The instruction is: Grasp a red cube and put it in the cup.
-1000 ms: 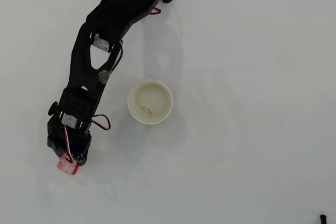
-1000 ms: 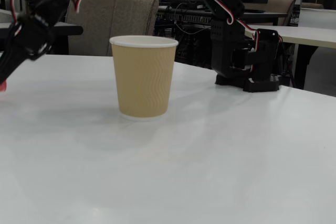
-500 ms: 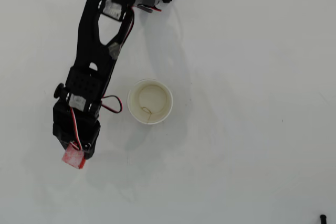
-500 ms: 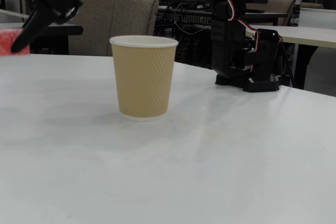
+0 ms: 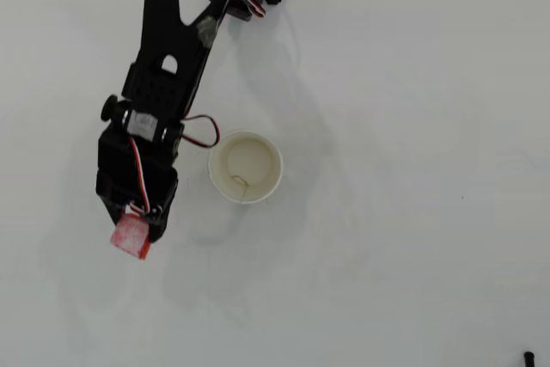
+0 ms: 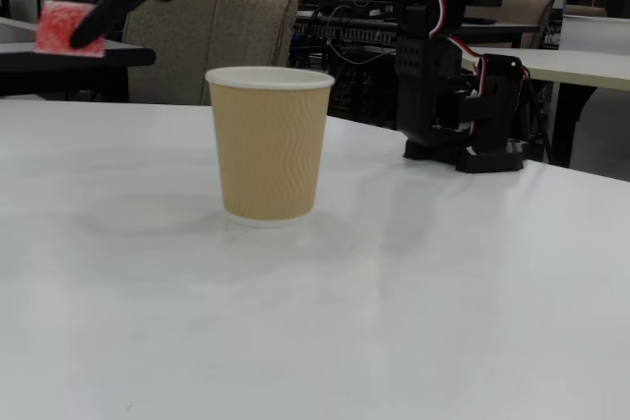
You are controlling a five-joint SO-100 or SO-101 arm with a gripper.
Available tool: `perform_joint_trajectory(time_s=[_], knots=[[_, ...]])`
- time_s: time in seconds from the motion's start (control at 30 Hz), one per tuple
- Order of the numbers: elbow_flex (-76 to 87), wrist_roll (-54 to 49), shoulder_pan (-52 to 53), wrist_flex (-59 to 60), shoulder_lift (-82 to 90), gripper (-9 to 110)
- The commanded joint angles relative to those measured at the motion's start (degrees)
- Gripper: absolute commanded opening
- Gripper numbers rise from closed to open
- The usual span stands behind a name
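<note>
You have the small red cube with whitish, scuffed faces (image 5: 130, 235) clamped in the black two-finger gripper (image 5: 131, 231), its jaws drawn in narrow on the block, and in the fixed view the red cube (image 6: 69, 27) hangs in the air above the level of the rim of the tan, ripple-walled paper cup with the white rolled rim (image 6: 269, 143). So the grasp looks done and you are in the carry step. From overhead, the cup (image 5: 218, 181) stands on the white table (image 5: 412, 161) with its cream inside open and nothing in it but a thin curled thread or mark near the bottom; the cube sits to the left of the cup and a little below it in that view, clearly apart from the rim. Next you need to swing the gripper across until the cube is over the cup's mouth, keeping it above the rim so neither block nor fingers knock the light cup over. Only then let the jaws part.
</note>
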Motion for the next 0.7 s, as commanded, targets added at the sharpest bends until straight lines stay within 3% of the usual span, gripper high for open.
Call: perform_joint_trajectory(time_s=[0.0,0.67], knots=[[2.02,0.62,-1.76,1.32,10.63,7],[14.33,1.85,-6.24,6.94,28.04,7]])
